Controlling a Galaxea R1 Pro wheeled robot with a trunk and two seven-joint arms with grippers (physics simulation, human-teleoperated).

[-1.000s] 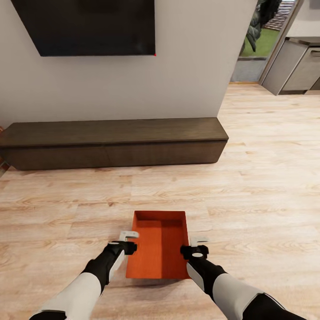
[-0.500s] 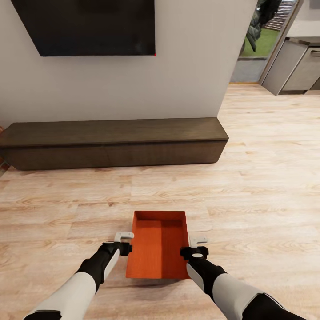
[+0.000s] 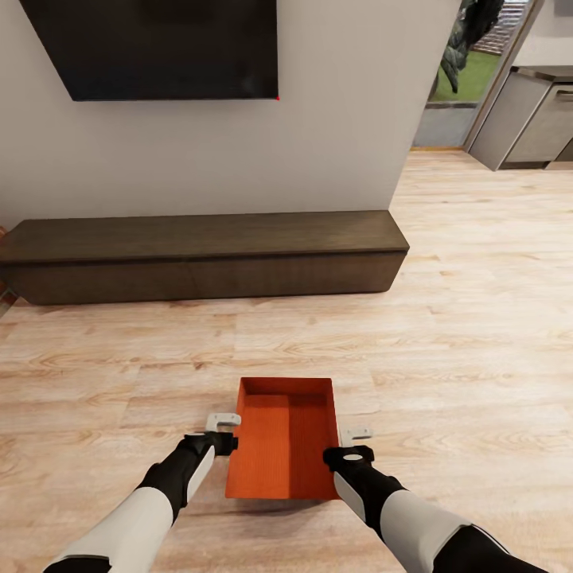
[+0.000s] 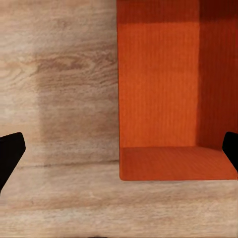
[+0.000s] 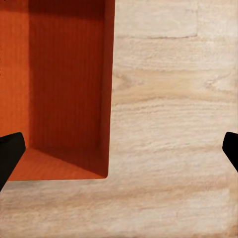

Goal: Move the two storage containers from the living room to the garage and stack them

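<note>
One orange-red storage container [image 3: 285, 438] lies lidless on the living room's light wood-plank floor, close in front of me. My left gripper [image 3: 222, 421] hovers at its left long wall and my right gripper [image 3: 355, 434] at its right long wall. In the left wrist view the left gripper [image 4: 119, 151] is open, and the container [image 4: 163, 89] wall runs between its dark fingertips [image 4: 10, 153]. The right wrist view has the right gripper [image 5: 119, 148] open likewise over the container [image 5: 64, 84] edge. Neither holds anything. The second container is out of view.
A low dark wood console [image 3: 199, 255] stands against the pale wall under a black TV [image 3: 151, 48]. To the right the plank floor runs on to a glass door [image 3: 469, 72] and grey cabinets [image 3: 533, 119].
My left gripper has shifted slightly left, away from the container's wall. The right gripper has stayed essentially where it was. The container has not moved.
</note>
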